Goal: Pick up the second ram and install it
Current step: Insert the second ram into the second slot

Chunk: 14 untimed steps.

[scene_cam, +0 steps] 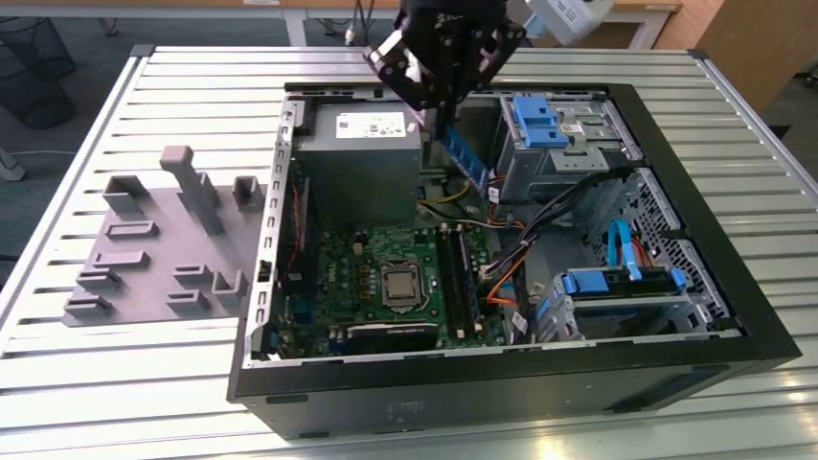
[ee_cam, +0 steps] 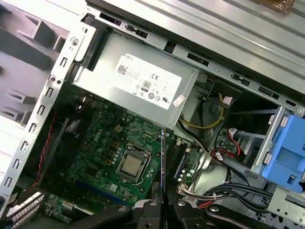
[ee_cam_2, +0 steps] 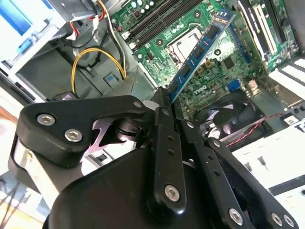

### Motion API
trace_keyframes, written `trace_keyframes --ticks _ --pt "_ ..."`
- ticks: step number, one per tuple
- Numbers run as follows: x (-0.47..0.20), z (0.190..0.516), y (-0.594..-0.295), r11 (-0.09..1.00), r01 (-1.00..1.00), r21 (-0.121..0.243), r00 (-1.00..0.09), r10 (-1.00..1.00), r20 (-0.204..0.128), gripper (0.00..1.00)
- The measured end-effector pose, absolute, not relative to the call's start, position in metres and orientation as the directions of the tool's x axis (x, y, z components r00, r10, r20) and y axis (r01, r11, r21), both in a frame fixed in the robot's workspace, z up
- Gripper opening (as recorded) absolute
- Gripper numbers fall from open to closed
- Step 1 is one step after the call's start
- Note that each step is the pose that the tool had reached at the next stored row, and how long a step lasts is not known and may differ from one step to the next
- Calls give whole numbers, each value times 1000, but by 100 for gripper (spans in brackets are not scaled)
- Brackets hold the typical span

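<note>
The second ram [scene_cam: 466, 159], a slim board with a row of black chips, hangs above the open computer case [scene_cam: 511, 383]. My gripper [scene_cam: 439, 120] is shut on its upper end. In the second wrist view the second ram [ee_cam_2: 200, 47] sticks out from the fingertips [ee_cam_2: 163, 98] over the green motherboard [ee_cam_2: 209, 76]. The first wrist view shows the second ram [ee_cam: 163, 162] edge-on, held above the motherboard and close to the long black memory slots [ee_cam: 177, 162]. In the exterior view those slots [scene_cam: 458, 278] lie below the stick, beside the processor socket [scene_cam: 400, 285].
A grey power supply [scene_cam: 358, 158] sits just beside the gripper inside the case. Blue drive caddies [scene_cam: 537, 120] and loose cables [scene_cam: 511, 259] fill the case's side at the exterior view's right. A grey fixture plate with blocks [scene_cam: 167, 249] lies on the slatted table [scene_cam: 128, 383] to the exterior view's left.
</note>
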<state>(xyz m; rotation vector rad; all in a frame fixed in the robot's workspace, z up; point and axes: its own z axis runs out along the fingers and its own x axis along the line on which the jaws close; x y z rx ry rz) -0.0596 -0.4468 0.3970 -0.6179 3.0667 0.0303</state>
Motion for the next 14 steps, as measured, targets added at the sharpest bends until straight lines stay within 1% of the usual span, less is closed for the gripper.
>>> trace_keyframes --ticks 14 --pt "-60 394 -445 978 -207 16 -978 -207 -17 14"
